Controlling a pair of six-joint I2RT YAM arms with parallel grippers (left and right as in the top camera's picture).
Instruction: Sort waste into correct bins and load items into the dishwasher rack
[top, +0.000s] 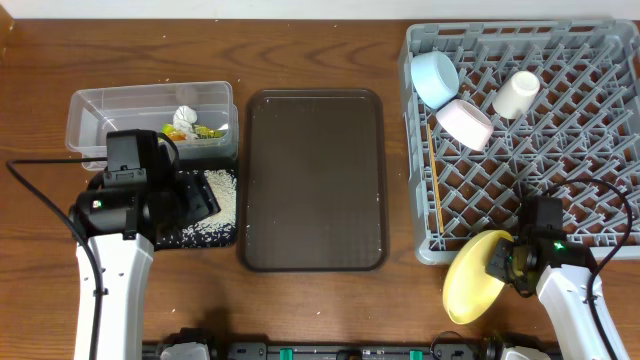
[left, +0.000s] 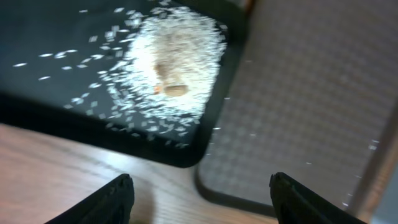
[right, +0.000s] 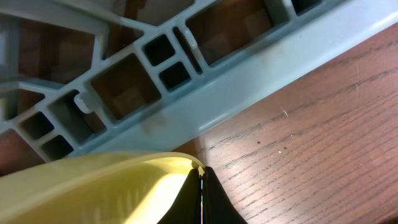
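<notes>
While the left gripper (left: 199, 198) hangs partly open and empty over the rice (left: 177, 50) in the black tray (left: 43, 115), the right gripper (right: 202, 186) pinches the yellow plate (right: 93, 190) beside the dishwasher rack (right: 249, 84)'s near wall. Plate-loading seems in hand; next it likely needs lifting over that wall, between pegs.

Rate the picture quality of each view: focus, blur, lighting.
Overhead: sharp and evenly lit, no strong glare. Left wrist: soft throughout, the rice smeared into a pale blur on the black tray. Right wrist: the rack and the table grain are crisp, while the yellow plate, close to the lens, is out of focus.
</notes>
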